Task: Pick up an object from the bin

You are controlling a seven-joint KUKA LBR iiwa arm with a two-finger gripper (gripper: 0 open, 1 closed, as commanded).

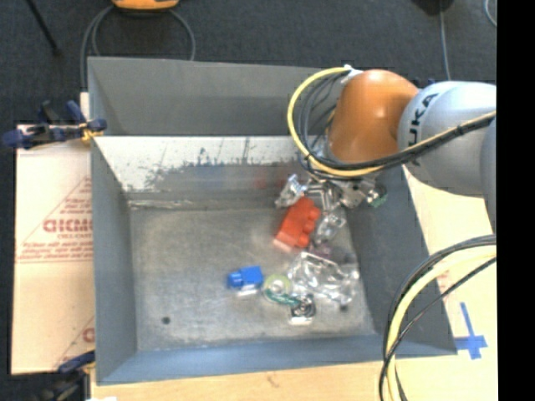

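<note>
My gripper (324,197) hangs under the arm's orange cover, over the bin's right middle, close to the back wall. A red toy block (298,225) lies tilted just below and left of it, its upper end right at the gripper. Whether the block is gripped or merely lies under the gripper I cannot tell. A crumpled clear plastic piece (323,277) sits on the floor just in front of the block.
A small blue block (245,279) lies on the bin floor left of the plastic. A green-and-white ring (277,291) and a small dark piece (303,309) rest beside it. The arm and its cables cover the bin's right rear corner.
</note>
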